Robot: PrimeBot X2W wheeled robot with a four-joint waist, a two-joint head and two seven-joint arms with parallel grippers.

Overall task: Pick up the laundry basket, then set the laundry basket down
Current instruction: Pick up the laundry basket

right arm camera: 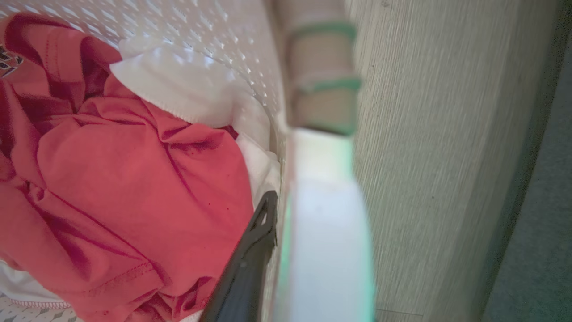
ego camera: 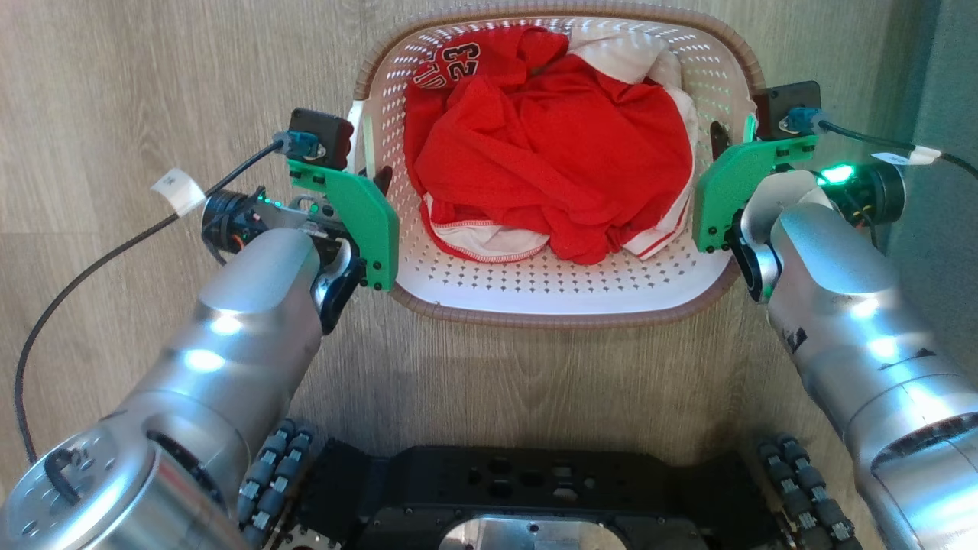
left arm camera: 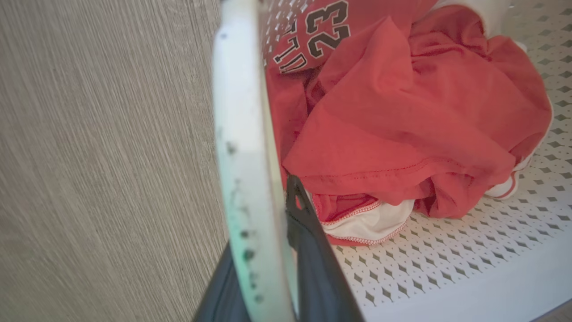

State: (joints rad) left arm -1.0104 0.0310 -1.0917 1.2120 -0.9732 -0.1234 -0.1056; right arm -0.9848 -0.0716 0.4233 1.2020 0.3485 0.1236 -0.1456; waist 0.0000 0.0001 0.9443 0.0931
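The laundry basket [ego camera: 550, 284] sits squarely between the two sets of jaws, long sides running from one to the other, over the pale wood floor [ego camera: 153, 92]. A soft shadow falls on the floor at its near edge, but I cannot tell whether it rests there or hangs just clear.

The left jaws straddle the white side handle [left arm camera: 241, 134]. One dark finger [left arm camera: 308, 232] lies inside the wall and the other [left arm camera: 221, 290] outside it, both pressed to the plastic, so I judge them clenched on the basket. At the right jaws, the inner finger [right arm camera: 250, 259] lies just inside the opposite handle [right arm camera: 321, 232]. Its partner is hidden behind that handle, but this pair has closed on it too. Gripping the two ends opposite each other looks meant to keep the load level and stop it swinging in a two-armed lift.

Inside, a crumpled red shirt [ego camera: 550, 153] with dark numerals fills the middle and lies clear of both inner fingers. White cloth [ego camera: 626, 57] shows beyond it toward the right jaws, and a red-trimmed white hem [left arm camera: 371, 223] peeks out under the red fabric near the left jaws. The heap stays below the brown rim [ego camera: 550, 317], so nothing seems likely to spill.
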